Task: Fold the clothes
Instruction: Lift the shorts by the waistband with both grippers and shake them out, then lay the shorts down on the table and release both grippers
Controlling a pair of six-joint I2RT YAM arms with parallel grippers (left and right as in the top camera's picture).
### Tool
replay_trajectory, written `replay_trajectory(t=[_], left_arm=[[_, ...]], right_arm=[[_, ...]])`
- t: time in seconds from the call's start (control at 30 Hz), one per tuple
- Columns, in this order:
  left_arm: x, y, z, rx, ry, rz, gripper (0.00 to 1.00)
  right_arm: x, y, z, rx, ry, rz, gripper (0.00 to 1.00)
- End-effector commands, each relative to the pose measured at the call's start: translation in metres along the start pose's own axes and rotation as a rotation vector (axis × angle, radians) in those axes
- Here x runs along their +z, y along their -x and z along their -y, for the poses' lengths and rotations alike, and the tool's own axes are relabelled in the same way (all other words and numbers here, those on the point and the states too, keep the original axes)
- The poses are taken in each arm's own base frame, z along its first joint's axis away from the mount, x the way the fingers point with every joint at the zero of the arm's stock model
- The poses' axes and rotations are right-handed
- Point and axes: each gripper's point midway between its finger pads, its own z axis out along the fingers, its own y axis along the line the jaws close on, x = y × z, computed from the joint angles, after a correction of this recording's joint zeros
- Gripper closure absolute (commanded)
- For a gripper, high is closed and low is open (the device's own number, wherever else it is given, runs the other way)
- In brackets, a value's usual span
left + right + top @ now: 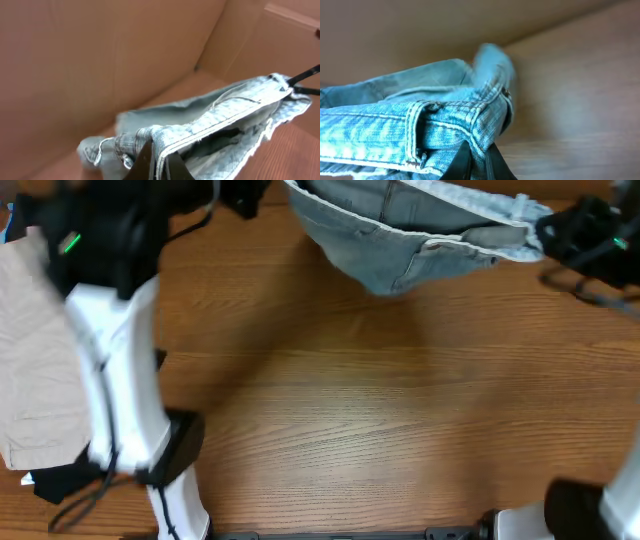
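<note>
The light blue denim shorts [420, 235] hang bunched at the far edge of the wooden table [380, 410], stretched between my two grippers. My left gripper [159, 167] is shut on a hemmed edge of the shorts [215, 115]; in the overhead view it sits at the top edge, near the shorts' left end. My right gripper [479, 162] is shut on the shorts' waistband corner [445, 125], by a belt loop; its black body [585, 235] shows at the far right.
Beige khaki shorts [35, 370] lie at the left edge with a black garment [60, 480] under their near end. The white left arm [125, 380] stretches over the left part. A brown cardboard wall [100, 60] stands behind the table.
</note>
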Motion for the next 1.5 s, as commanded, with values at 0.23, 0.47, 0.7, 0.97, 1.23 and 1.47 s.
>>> replay_trajectory(t=[0.23,0.47,0.7,0.97,1.23,1.47], left_arm=[[-0.169,0.047,0.01,0.063,0.529,0.222,0.96],[-0.151,0.021,-0.016,0.012,0.585,0.099,0.96],[-0.098,-0.008,-0.073,-0.045,0.65,-0.041,0.96],[-0.048,0.02,-0.144,-0.001,0.779,0.092,0.96],[-0.05,0.008,-0.141,-0.012,0.778,0.041,0.96],[-0.036,-0.113,-0.144,-0.168,0.744,-0.432,0.96]], right_arm=[[-0.122,-0.01,-0.003,-0.115,-0.143,0.308,0.92],[-0.115,-0.013,0.002,-0.102,-0.153,0.274,0.96],[-0.044,0.009,0.025,-0.061,-0.15,0.129,0.96],[0.032,0.082,0.021,-0.135,-0.038,0.234,0.96],[0.041,0.094,0.018,-0.154,-0.015,0.263,0.96],[0.107,0.004,0.077,-0.008,-0.133,-0.197,0.96]])
